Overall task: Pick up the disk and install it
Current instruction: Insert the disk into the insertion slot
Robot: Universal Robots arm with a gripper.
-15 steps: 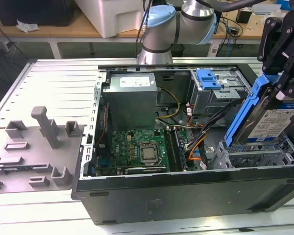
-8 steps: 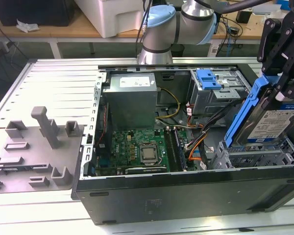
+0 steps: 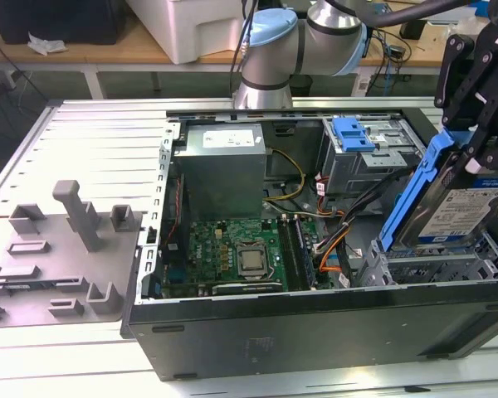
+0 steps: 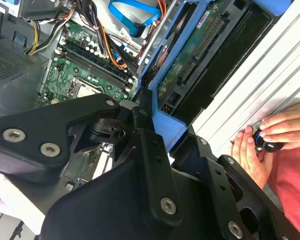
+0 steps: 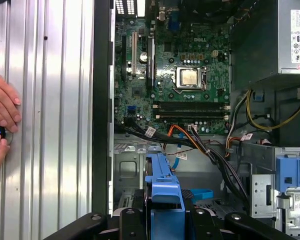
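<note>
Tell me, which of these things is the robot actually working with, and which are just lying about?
In the job: the disk; the pincer shut on it; the grey drive cage below it.
Lying about: power supply; bare blue bracket; motherboard; grey moulded tray; a person's hands.

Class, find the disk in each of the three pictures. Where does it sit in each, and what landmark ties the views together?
Exterior view: the disk stands tilted at the exterior view's right, held by the gripper.
Second wrist view: its circuit-board underside stretches beyond the gripper, beside the motherboard.
First wrist view: its blue caddy edge juts from the gripper toward the motherboard.
Shared landmark: the processor socket.
</note>
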